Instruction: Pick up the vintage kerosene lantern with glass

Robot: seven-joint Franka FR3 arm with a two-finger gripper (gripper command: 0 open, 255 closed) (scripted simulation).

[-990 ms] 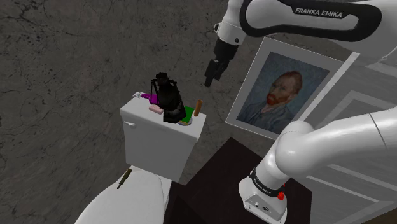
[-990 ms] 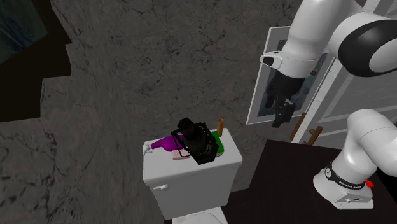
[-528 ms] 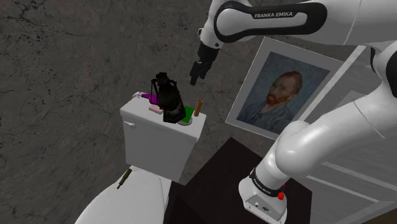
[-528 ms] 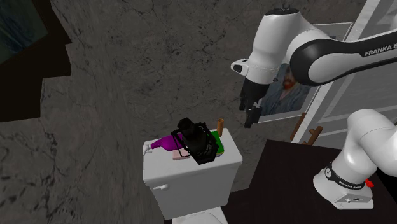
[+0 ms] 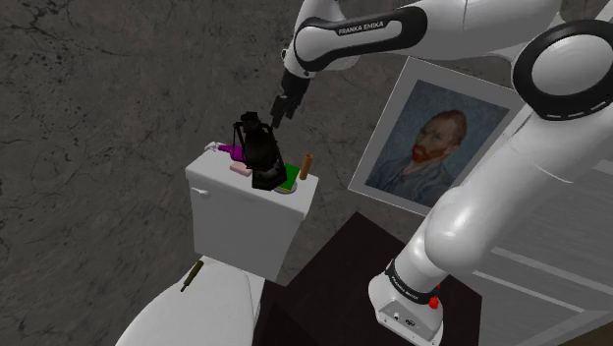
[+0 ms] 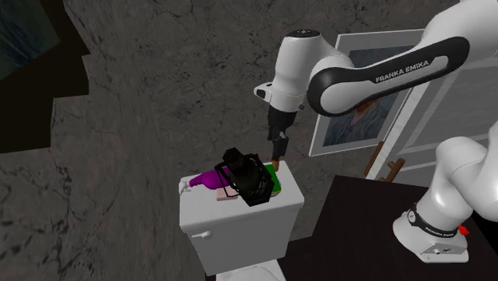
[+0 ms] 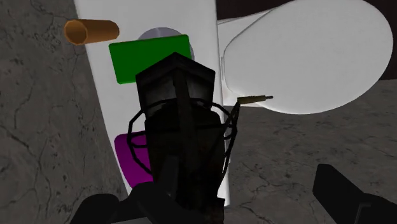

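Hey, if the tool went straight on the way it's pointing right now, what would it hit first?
Most likely the black lantern standing on the toilet tank; in the wrist view it sits dead ahead of the open tool. How far off it is, is hard to judge.

Shoulder view: elevated, beside the dark stand (image 5: pixel 339 258) at lower right, facing down and left onto the toilet tank (image 5: pixel 236 221) at mid-frame, at moderate range. Second exterior view: similar side, tank at lower centre, stand at lower right. Wrist view: close, looking down on the black lantern (image 7: pixel 181 127). All three share the tank top. Both exterior views share the framed portrait (image 5: pixel 432 138).
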